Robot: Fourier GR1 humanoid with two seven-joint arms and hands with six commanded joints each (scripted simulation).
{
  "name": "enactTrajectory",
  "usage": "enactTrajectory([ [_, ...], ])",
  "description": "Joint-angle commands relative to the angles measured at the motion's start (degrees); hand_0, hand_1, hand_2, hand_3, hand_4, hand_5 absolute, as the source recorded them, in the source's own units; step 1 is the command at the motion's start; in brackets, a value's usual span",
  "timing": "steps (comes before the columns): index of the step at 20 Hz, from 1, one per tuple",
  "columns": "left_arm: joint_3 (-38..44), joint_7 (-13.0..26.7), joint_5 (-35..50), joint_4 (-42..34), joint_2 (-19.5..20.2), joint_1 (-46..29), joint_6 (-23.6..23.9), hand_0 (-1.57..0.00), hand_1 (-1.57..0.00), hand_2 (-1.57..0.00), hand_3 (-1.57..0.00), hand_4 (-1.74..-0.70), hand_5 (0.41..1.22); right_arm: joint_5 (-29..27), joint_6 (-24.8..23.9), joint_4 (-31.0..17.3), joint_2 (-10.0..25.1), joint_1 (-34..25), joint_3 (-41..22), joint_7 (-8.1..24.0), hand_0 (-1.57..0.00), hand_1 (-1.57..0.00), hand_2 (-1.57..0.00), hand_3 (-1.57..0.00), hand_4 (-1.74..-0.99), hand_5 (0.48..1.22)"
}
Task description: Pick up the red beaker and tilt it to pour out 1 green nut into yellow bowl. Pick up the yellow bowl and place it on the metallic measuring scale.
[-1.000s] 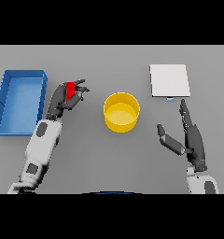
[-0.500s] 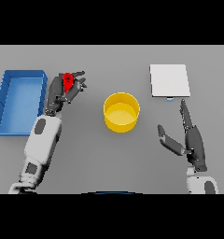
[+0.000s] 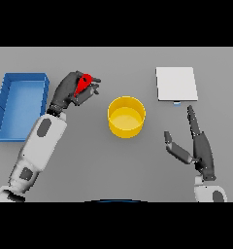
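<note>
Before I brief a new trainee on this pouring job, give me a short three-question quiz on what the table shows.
1. True or false: the left hand is curled round the red beaker.
2. Which thing lies nearest the right hand? A) blue tray B) scale C) red beaker
3. Fill in: the yellow bowl stands on the ____.

Key: 1 true. 2 B. 3 table, between the two hands, not on the scale.
</note>
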State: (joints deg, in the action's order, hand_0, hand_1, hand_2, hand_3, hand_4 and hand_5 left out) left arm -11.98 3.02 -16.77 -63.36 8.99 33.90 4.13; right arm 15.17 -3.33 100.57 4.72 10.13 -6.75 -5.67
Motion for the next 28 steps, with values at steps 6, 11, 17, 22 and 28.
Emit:
enactTrajectory([
  [6, -8.92, 9.42, -9.54, -1.59, 3.23, 2.97, 0.12, -1.57, -1.57, -1.57, -1.57, -1.74, 1.131, -0.32, 0.43, -0.44, -0.25, -1.32, -0.13, 1.29, 0.00, 0.00, 0.00, 0.00, -1.252, 0.685],
  [11, -19.48, 13.12, -20.73, 0.34, 6.66, 8.35, -3.05, -1.57, -1.57, -1.57, -1.57, -1.74, 1.161, -0.44, 0.44, 0.03, -0.52, -1.38, -0.18, 1.85, 0.00, 0.00, 0.00, 0.00, -1.267, 0.698],
  [17, -27.39, 12.16, -27.53, 1.75, 9.77, 14.87, -9.16, -1.57, -1.57, -1.57, -1.57, -1.67, 1.205, -0.35, 0.50, 0.43, -1.30, 0.18, -0.92, 0.96, 0.00, 0.00, 0.00, 0.00, -1.283, 0.702],
  [22, -34.50, 8.95, -31.30, 5.06, 9.94, 22.03, -15.98, -1.57, -1.57, -1.57, -1.34, -1.71, 1.216, -2.54, 0.12, -1.19, -2.21, -0.35, 0.51, -0.41, 0.00, 0.00, 0.00, 0.00, -1.294, 0.672],
  [28, -44.29, 5.00, -36.86, 8.28, 9.18, 27.59, -20.89, -1.57, -1.57, -1.57, -1.51, -1.73, 1.220, -3.61, 0.55, -1.28, -2.60, -0.53, 0.70, -0.37, 0.00, 0.00, 0.00, 0.00, -1.291, 0.640],
])
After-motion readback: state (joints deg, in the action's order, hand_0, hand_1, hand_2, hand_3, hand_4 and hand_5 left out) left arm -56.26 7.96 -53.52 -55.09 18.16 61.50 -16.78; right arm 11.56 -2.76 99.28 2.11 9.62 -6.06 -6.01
